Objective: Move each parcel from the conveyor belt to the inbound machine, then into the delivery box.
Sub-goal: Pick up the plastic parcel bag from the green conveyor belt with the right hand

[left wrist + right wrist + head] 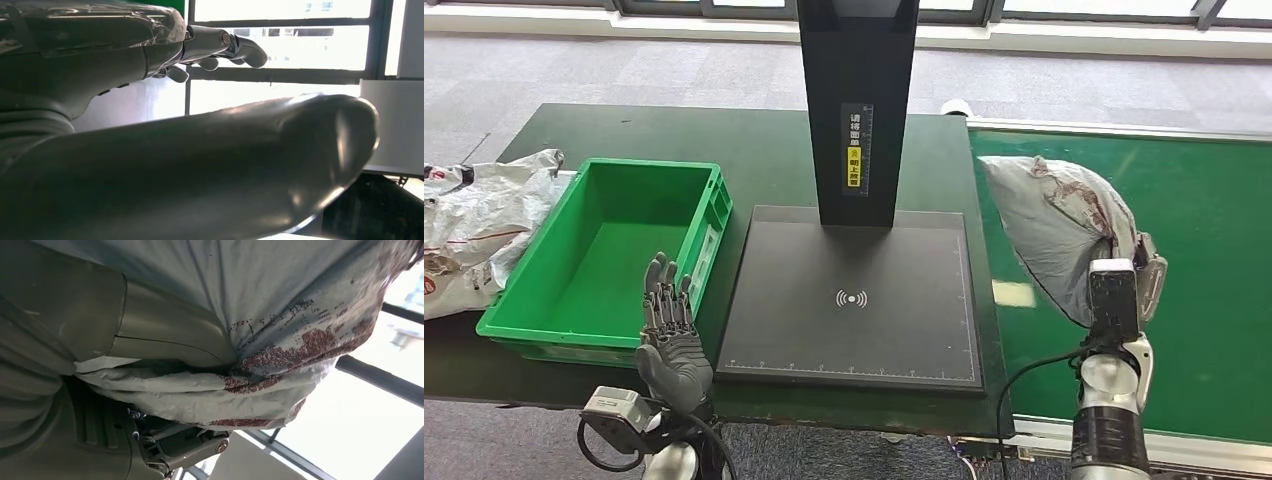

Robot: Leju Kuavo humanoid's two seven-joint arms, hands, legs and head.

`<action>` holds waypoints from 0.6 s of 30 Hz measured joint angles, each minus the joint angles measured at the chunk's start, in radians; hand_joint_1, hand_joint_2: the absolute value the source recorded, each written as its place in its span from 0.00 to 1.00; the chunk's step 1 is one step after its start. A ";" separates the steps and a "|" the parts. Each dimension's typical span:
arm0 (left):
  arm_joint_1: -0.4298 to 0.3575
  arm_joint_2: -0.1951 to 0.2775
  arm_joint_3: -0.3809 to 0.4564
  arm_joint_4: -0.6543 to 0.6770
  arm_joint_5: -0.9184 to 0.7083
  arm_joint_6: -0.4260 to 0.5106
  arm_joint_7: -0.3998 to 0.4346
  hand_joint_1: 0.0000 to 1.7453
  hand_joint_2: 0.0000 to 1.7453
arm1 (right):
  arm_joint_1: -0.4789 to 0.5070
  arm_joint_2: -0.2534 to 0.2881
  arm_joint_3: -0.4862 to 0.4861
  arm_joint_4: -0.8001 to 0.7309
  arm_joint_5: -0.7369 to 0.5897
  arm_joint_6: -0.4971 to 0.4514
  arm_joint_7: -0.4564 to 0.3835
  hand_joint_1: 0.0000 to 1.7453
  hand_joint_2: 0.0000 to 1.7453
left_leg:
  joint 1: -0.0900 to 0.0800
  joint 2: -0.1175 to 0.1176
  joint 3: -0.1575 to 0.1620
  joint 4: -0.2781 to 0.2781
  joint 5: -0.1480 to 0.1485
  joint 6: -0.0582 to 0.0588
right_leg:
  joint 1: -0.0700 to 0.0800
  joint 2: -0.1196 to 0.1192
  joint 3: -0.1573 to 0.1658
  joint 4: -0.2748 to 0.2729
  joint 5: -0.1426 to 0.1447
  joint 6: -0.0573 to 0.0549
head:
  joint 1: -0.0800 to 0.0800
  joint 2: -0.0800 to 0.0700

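Note:
A grey plastic-bag parcel (1049, 230) with dark red print is lifted over the left part of the green conveyor belt (1204, 250). My right hand (1146, 275) grips it from below and behind; the right wrist view shows the thumb (165, 340) pressed into the crumpled parcel (280, 320). The inbound machine, a black scanning pad (854, 300) with a black post (856, 100), stands in the middle. The green delivery box (604, 250) at its left holds nothing. My left hand (667, 335) is raised at the box's near right corner, fingers (235, 47) straight and apart, holding nothing.
Crumpled white and grey bags (479, 215) lie on the dark green table (754, 150) left of the box. Grey carpet and windows lie beyond the table.

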 joint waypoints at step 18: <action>-0.088 -0.004 0.000 0.087 0.034 -0.065 0.018 0.00 0.00 | -0.035 0.114 0.496 0.046 -0.035 -0.095 0.024 1.00 1.00 | 0.001 0.005 0.002 -0.001 0.003 -0.002 | 0.002 0.005 -0.002 0.000 0.003 -0.003 | 0.000 0.000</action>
